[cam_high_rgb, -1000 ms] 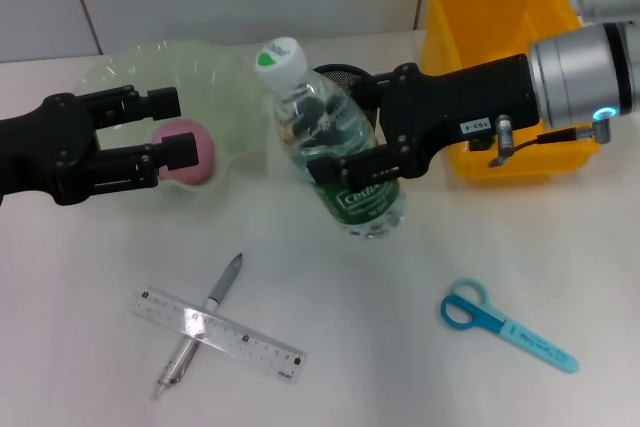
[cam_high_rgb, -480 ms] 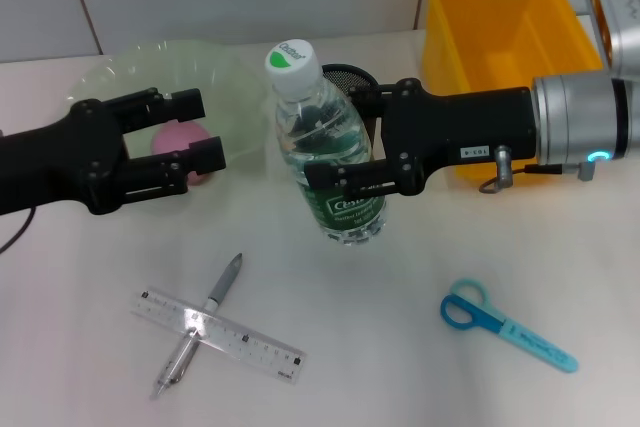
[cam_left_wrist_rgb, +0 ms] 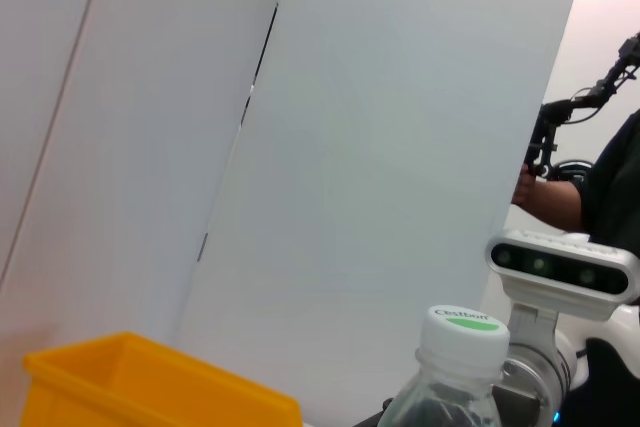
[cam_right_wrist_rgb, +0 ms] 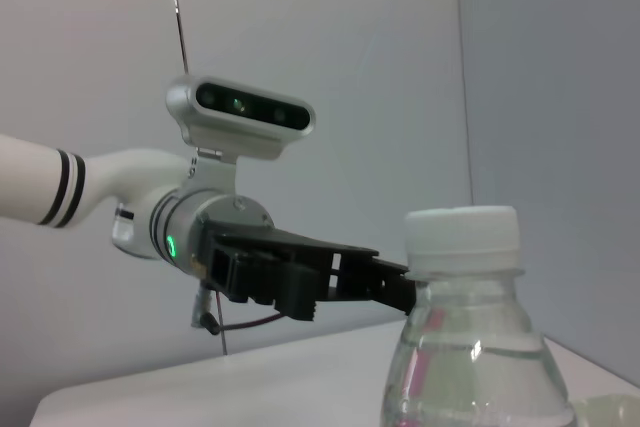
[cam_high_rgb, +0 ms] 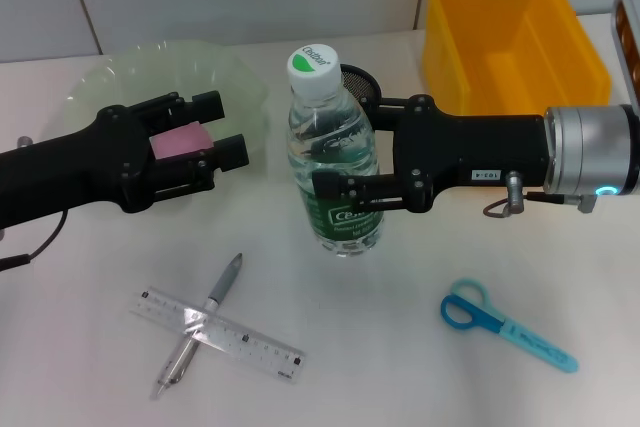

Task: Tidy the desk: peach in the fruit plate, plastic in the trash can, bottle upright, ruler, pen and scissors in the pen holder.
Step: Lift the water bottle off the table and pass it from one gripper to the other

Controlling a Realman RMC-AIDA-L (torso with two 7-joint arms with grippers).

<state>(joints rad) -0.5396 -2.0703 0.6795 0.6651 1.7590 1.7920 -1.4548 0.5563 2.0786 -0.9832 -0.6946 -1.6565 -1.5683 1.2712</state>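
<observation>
The right claw (cam_high_rgb: pixel 352 190) is clamped around the label band of the bottle (cam_high_rgb: pixel 335 162), which is now held pretty much upright above the desk (cam_high_rgb: pixel 400 367), white cap (cam_high_rgb: pixel 311 60) up, with the black mesh pen holder (cam_high_rgb: pixel 362 82) tucked right behind it and the yellow trash can (cam_high_rgb: pixel 510 22) beyond the arm's wrist. The step in hand looks like passing the bottle to the left claw, so the trick is to make sure the left claw has a firm hold before letting go. Opening slowly and backing straight out sideways would be the safe way, since a snagged finger could tip it toward the pen holder. The left claw (cam_high_rgb: pixel 205 143) sits off to the far side of the bottle with its fingers spread wide over the fruit plate (cam_high_rgb: pixel 110 72), and the pink peach (cam_high_rgb: pixel 175 139) shows between them, apparently resting in the plate rather than gripped. In front of both claws, nearer the robot, the ruler (cam_high_rgb: pixel 222 334) and pen (cam_high_rgb: pixel 198 324) lie crossed, and the scissors (cam_high_rgb: pixel 505 325) lie below the right arm, all waiting for the pen holder.
</observation>
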